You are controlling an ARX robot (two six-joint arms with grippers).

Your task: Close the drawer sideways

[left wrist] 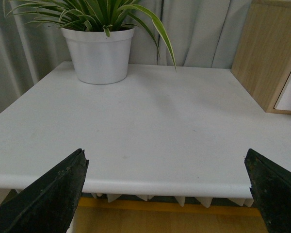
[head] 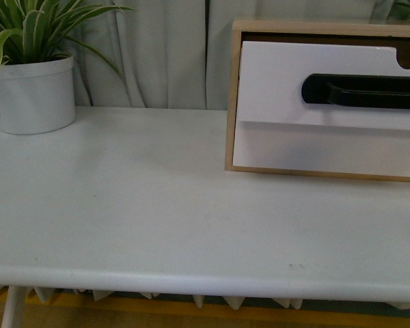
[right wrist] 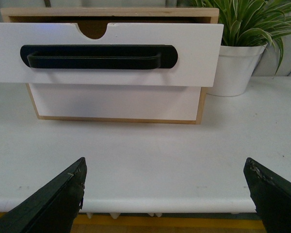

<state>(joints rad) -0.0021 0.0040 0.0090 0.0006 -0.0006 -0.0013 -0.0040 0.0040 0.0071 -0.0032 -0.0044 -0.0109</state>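
Note:
The drawer (head: 280, 75) is white with a long black bar handle (head: 362, 91) and a semicircular notch in its top edge. It sits pulled out of a light-wood box (head: 234, 96) at the table's back right. In the right wrist view the drawer (right wrist: 194, 53) and its handle (right wrist: 97, 57) face the camera, sticking out over a plain white lower front (right wrist: 116, 102). My right gripper (right wrist: 166, 194) is open and empty, back at the table's front edge. My left gripper (left wrist: 167, 189) is open and empty too, at the front edge. Neither arm shows in the front view.
A white pot with a striped green plant (head: 35, 92) stands at the back left; it also shows in the left wrist view (left wrist: 99, 53). A second potted plant (right wrist: 235, 68) stands beside the box. The white table (head: 157, 205) lies in front of the box.

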